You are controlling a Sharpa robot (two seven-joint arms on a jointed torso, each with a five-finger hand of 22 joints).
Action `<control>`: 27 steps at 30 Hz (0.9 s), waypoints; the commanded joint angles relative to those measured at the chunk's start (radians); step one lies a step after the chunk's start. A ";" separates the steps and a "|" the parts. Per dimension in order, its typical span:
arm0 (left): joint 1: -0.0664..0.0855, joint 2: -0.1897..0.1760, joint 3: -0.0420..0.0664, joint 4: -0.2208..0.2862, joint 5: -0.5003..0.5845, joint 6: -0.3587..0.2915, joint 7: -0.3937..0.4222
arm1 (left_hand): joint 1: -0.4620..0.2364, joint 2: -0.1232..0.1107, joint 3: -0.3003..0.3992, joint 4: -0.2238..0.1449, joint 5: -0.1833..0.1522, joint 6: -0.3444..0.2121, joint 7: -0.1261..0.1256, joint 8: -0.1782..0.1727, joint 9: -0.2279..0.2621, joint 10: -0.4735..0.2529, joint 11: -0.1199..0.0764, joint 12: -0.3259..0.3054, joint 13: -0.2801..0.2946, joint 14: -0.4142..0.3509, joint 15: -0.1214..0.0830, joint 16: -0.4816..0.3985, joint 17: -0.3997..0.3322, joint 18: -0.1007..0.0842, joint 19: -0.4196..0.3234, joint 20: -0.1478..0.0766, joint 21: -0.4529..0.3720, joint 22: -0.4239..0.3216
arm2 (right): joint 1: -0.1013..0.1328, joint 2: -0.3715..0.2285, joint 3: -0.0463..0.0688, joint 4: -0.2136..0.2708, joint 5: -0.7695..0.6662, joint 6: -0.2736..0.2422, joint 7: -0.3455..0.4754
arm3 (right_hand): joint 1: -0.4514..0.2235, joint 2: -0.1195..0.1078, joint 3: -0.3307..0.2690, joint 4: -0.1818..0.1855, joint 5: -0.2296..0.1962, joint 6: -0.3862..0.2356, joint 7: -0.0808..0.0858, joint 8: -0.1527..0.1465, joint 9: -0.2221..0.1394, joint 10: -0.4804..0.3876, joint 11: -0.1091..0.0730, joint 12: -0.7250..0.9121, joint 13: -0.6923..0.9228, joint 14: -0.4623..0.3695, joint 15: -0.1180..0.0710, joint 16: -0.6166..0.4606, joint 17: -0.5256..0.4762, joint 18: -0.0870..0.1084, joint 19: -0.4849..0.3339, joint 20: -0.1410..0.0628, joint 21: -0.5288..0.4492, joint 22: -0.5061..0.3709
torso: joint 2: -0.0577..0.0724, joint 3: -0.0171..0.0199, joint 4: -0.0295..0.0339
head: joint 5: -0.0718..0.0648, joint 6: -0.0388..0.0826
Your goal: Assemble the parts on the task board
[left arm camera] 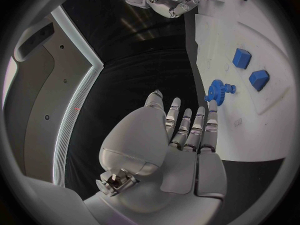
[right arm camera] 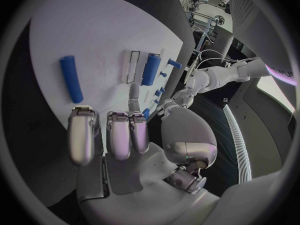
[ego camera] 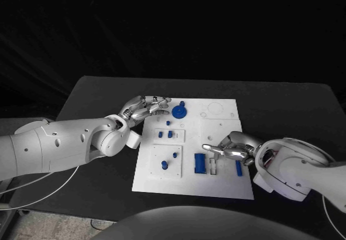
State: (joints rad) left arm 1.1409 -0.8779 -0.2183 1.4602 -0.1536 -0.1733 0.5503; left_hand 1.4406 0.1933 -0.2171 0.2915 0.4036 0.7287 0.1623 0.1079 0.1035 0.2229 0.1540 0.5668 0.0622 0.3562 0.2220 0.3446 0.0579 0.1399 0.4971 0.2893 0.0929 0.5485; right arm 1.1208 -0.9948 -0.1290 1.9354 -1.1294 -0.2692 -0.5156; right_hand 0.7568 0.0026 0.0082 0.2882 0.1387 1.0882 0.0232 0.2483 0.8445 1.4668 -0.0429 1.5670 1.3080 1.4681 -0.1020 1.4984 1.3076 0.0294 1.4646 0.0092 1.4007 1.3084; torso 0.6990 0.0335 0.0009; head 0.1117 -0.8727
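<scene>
my left robot hand hangs over the far left corner of the white task board. its fingers are stretched out side by side and they hold nothing. their tips are just beside a blue gear that sits on the board near that corner.

my right robot hand is over the right side of the board. one finger points out straight and the others are curled in. it holds nothing. the pointing finger is above a little white slot on the board. i cannot tell if it touches it.

a fat blue block lies just left of that slot. a thin blue rod lies close to the right edge of the board, under my right wrist. two small blue pieces stand in a small frame on the left side of the board. more small blue parts lie in a bigger frame near the left side.

the board lies flat on the black surface.
</scene>
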 commanded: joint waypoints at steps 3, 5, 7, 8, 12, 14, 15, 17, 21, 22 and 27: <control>-0.001 0.000 0.000 0.001 0.002 0.006 0.016 | 0.001 0.011 -0.005 -0.002 0.007 0.004 0.006 0.005 0.000 -0.002 0.003 0.007 -0.001 -0.001 0.005 0.006 0.001 -0.005 -0.002 0.000 0.003 -0.001 | 0.041 -0.052 0.003 0.002 0.055 0.009 0.043 | 0.121 -0.002 -0.009 -0.034 0.070 -0.006 -0.001 0.002 0.009 0.104 -0.005 0.004 0.263 0.085 -0.003 0.004 0.176 0.009 0.046 -0.005 0.007 0.212 | -0.002 -0.0015 -0.0028 | 0.002 0.000; -0.001 0.002 0.000 -0.001 0.002 0.004 0.016 | 0.001 0.011 -0.005 -0.002 0.007 0.004 0.006 0.005 0.000 -0.002 0.003 0.007 -0.001 -0.001 0.005 0.006 0.001 -0.005 -0.002 0.000 0.003 -0.001 | 0.051 -0.071 0.003 -0.001 0.041 0.042 0.027 | 0.171 0.003 0.003 -0.047 0.251 -0.015 -0.001 0.002 0.015 0.104 -0.004 0.004 0.263 0.086 -0.003 0.005 0.177 0.008 0.046 -0.004 0.009 0.213 | -0.002 -0.0023 -0.0024 | 0.001 0.000; -0.001 0.004 0.000 -0.001 0.002 0.003 0.015 | 0.001 0.011 -0.005 -0.002 0.007 0.004 0.006 0.005 0.000 -0.002 0.003 0.008 -0.001 -0.001 0.005 0.007 0.002 -0.005 -0.002 0.000 0.003 -0.001 | 0.058 -0.087 0.002 -0.004 0.003 0.081 0.003 | 0.194 -0.003 0.002 -0.053 0.324 -0.020 0.000 0.006 0.023 0.104 -0.003 0.004 0.263 0.086 -0.002 0.006 0.178 0.008 0.047 -0.003 0.012 0.213 | -0.002 -0.0029 -0.0014 | 0.000 0.000; -0.001 0.005 0.000 -0.002 0.002 0.003 0.015 | 0.001 0.011 -0.005 -0.002 0.007 0.004 0.006 0.005 0.000 -0.002 0.003 0.008 -0.001 -0.001 0.005 0.007 0.002 -0.005 -0.002 0.000 0.003 -0.001 | 0.059 -0.092 0.002 -0.006 -0.017 0.098 -0.008 | 0.202 -0.005 0.001 -0.055 0.337 -0.022 0.000 0.007 0.026 0.104 -0.003 0.004 0.263 0.086 -0.002 0.006 0.177 0.008 0.047 -0.003 0.012 0.213 | -0.002 -0.0027 -0.0013 | -0.001 0.000; -0.001 0.005 0.000 -0.002 0.002 0.003 0.018 | 0.001 0.011 -0.005 -0.002 0.007 0.004 0.006 0.005 0.000 -0.002 0.003 0.008 -0.001 -0.001 0.005 0.007 0.002 -0.005 -0.002 0.000 0.003 -0.001 | 0.060 -0.106 -0.002 -0.013 -0.146 0.158 -0.057 | 0.222 -0.011 -0.001 -0.060 0.350 -0.029 0.001 0.008 0.032 0.104 -0.002 0.004 0.263 0.084 -0.001 -0.001 0.168 0.010 0.043 -0.002 0.000 0.210 | -0.001 -0.0004 -0.0063 | 0.004 0.000; -0.001 0.004 0.000 -0.002 0.002 0.002 0.022 | 0.003 0.010 -0.006 -0.002 0.008 0.005 0.007 0.006 0.000 0.001 0.003 0.013 0.000 0.002 0.004 0.011 0.002 -0.005 -0.001 0.000 0.003 -0.001 | 0.056 -0.109 -0.004 -0.012 -0.195 0.163 -0.070 | 0.230 -0.012 -0.001 -0.062 0.353 -0.031 0.001 0.008 0.034 0.104 -0.002 0.004 0.263 0.082 -0.001 -0.007 0.161 0.012 0.040 -0.001 -0.008 0.207 | -0.001 -0.0002 -0.0061 | 0.006 0.000; -0.001 0.003 0.000 -0.001 0.002 0.001 0.024 | 0.004 0.010 -0.006 -0.002 0.008 0.006 0.007 0.007 0.000 0.002 0.004 0.015 0.000 0.003 0.004 0.012 0.002 -0.005 0.000 0.000 0.004 -0.001 | 0.053 -0.110 -0.004 -0.010 -0.223 0.162 -0.076 | 0.234 -0.013 -0.001 -0.064 0.354 -0.031 0.001 0.009 0.035 0.104 -0.002 0.004 0.263 0.082 -0.001 -0.008 0.159 0.013 0.040 -0.001 -0.009 0.207 | -0.001 -0.0002 -0.0049 | 0.006 0.000; -0.001 0.001 0.000 0.001 0.002 -0.001 0.028 | 0.004 0.010 -0.006 -0.002 0.009 0.006 0.007 0.007 0.000 0.003 0.004 0.015 0.000 0.003 0.004 0.012 0.002 -0.005 0.000 0.000 0.004 -0.001 | 0.046 -0.113 -0.005 -0.005 -0.269 0.157 -0.086 | 0.243 -0.014 0.000 -0.066 0.354 -0.027 0.000 0.013 0.039 0.104 -0.003 0.004 0.263 0.081 -0.002 -0.009 0.158 0.013 0.040 -0.001 -0.010 0.206 | 0.000 0.0011 -0.0046 | 0.006 0.000; -0.002 -0.004 0.000 0.002 0.002 0.000 0.029 | 0.006 0.009 -0.006 -0.002 0.010 0.007 0.007 0.007 0.000 0.004 0.004 0.015 0.000 0.004 0.002 0.013 0.002 -0.005 0.001 -0.001 0.005 -0.001 | 0.034 -0.115 -0.006 0.006 -0.332 0.153 -0.105 | 0.254 -0.016 -0.003 -0.068 0.344 -0.015 -0.004 0.024 0.050 0.104 -0.006 0.004 0.263 0.081 -0.004 -0.011 0.156 0.013 0.041 -0.002 -0.009 0.207 | 0.000 0.0005 -0.0034 | 0.006 0.000; -0.002 -0.004 0.000 0.003 0.002 0.000 0.029 | 0.006 0.009 -0.006 -0.002 0.010 0.007 0.007 0.007 0.000 0.004 0.004 0.015 0.000 0.004 0.002 0.013 0.002 -0.005 0.001 -0.001 0.005 -0.001 | 0.031 -0.116 -0.006 0.008 -0.342 0.153 -0.107 | 0.255 -0.017 -0.005 -0.066 0.338 -0.011 -0.006 0.028 0.054 0.104 -0.007 0.004 0.263 0.081 -0.005 -0.011 0.155 0.013 0.041 -0.003 -0.009 0.207 | -0.002 -0.0005 -0.0036 | 0.006 0.000; -0.002 -0.006 0.000 0.003 0.002 0.001 0.028 | 0.006 0.009 -0.006 -0.002 0.010 0.007 0.007 0.007 0.000 0.004 0.004 0.015 0.000 0.004 0.002 0.013 0.002 -0.005 0.001 -0.001 0.005 -0.001 | 0.019 -0.117 -0.006 0.018 -0.377 0.156 -0.116 | 0.259 -0.016 -0.010 -0.061 0.323 0.002 -0.012 0.045 0.072 0.104 -0.012 0.004 0.263 0.080 -0.008 -0.016 0.149 0.013 0.041 -0.006 -0.010 0.206 | -0.001 -0.0018 -0.0045 | 0.004 0.000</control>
State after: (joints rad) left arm 1.1394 -0.8852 -0.2186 1.4601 -0.1536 -0.1758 0.5605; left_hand 1.4447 0.1974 -0.2171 0.2915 0.4085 0.7325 0.1660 0.1118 0.1035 0.2230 0.1539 0.5784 0.0622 0.3562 0.2220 0.3533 0.0590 0.1399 0.4971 0.2892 0.0929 0.5486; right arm 1.1418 -1.1118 -0.1347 1.9503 -1.4252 -0.1388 -0.6006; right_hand 1.0058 -0.0133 0.0042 0.2294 0.4660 1.0862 0.0110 0.2904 0.9146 1.4652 -0.0483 1.5670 1.3077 1.4681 -0.1020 1.4862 1.3073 0.0294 1.4646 0.0091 1.3957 1.3084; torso 0.6981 0.0329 -0.0030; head 0.1176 -0.8727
